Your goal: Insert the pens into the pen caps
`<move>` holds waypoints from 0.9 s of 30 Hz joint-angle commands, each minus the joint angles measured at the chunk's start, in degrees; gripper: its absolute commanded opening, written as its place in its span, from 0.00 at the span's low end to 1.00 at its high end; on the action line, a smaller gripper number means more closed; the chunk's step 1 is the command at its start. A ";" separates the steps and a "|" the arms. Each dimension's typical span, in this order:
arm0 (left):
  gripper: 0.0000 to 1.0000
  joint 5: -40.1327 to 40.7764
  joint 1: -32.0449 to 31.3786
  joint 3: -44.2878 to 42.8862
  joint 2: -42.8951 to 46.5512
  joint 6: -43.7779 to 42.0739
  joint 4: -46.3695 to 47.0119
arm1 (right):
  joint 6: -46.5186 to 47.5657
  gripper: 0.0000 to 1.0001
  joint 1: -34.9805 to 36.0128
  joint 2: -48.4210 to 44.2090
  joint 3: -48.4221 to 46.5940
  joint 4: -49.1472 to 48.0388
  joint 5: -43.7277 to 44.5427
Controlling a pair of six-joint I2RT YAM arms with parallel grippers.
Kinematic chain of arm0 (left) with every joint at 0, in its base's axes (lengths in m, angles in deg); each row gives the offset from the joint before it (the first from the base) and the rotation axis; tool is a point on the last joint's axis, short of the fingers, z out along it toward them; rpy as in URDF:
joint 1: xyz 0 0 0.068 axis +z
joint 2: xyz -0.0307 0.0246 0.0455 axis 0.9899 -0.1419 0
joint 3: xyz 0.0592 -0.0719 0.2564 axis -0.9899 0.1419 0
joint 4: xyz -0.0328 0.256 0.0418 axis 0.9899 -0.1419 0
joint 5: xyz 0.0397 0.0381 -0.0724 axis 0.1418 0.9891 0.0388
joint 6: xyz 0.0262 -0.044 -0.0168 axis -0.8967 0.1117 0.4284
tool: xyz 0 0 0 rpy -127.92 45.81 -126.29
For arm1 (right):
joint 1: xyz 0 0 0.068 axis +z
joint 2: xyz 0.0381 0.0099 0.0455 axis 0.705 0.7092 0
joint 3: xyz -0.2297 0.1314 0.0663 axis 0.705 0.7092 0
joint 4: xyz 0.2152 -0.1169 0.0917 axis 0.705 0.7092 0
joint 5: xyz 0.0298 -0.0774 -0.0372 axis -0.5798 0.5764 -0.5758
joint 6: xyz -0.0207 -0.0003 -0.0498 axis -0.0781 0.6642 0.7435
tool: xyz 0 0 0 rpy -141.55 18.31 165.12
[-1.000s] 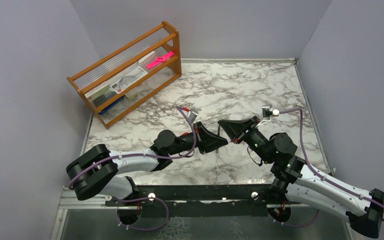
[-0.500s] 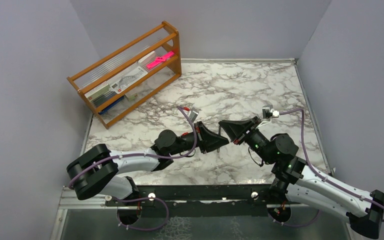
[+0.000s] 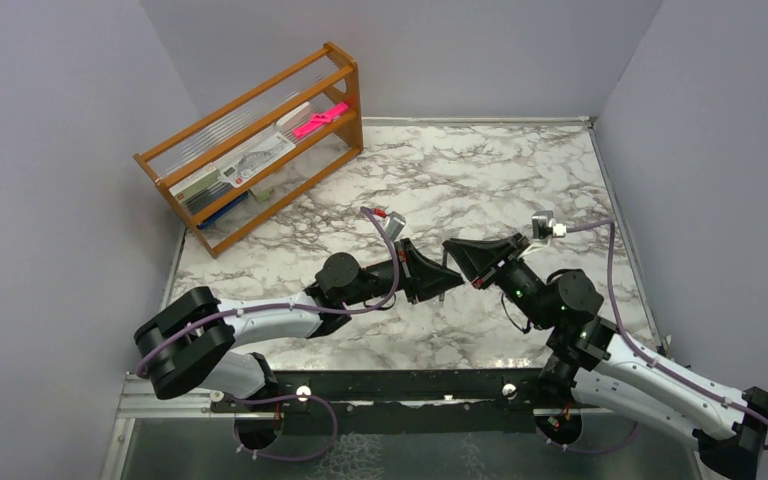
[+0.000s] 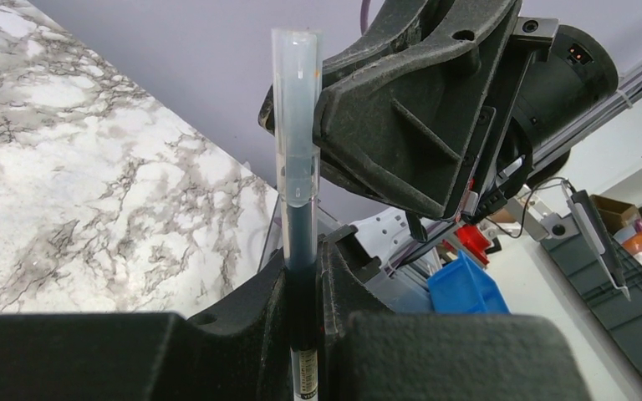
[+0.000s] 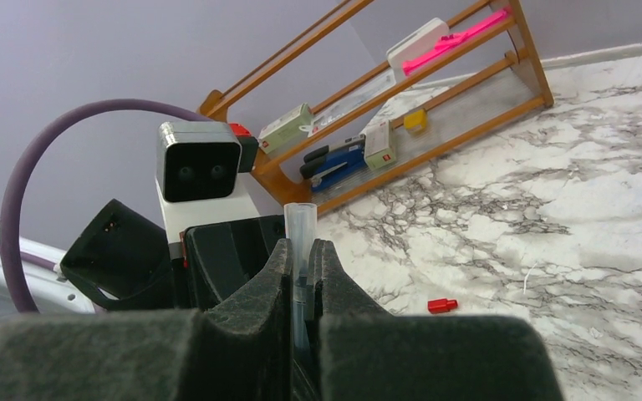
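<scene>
My left gripper (image 3: 442, 286) (image 4: 305, 251) is shut on a dark-barrelled pen (image 4: 303, 242) that stands up from between its fingers. A clear pen cap (image 4: 297, 109) sits over the pen's upper end. My right gripper (image 3: 457, 262) (image 5: 301, 251) is shut on that same clear cap (image 5: 300, 225), and the pen's tip shows inside it. The two grippers meet tip to tip above the middle of the marble table (image 3: 480, 170). A small red cap (image 5: 443, 305) lies on the table beyond my right gripper. The other pens and the black cap are out of view.
A wooden rack (image 3: 260, 140) stands at the back left, holding a bright-pink object (image 3: 320, 120), boxes and a stapler; it also shows in the right wrist view (image 5: 435, 92). Grey walls close the table at the back and both sides.
Both grippers have shifted slightly right and toward the back while staying together. The pen and cap remain held between them.
</scene>
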 commanded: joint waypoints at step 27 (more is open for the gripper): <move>0.00 -2.88 9.79 -17.85 4.00 -10.50 -6.30 | -2.14 0.01 0.84 4.04 5.63 8.59 -15.32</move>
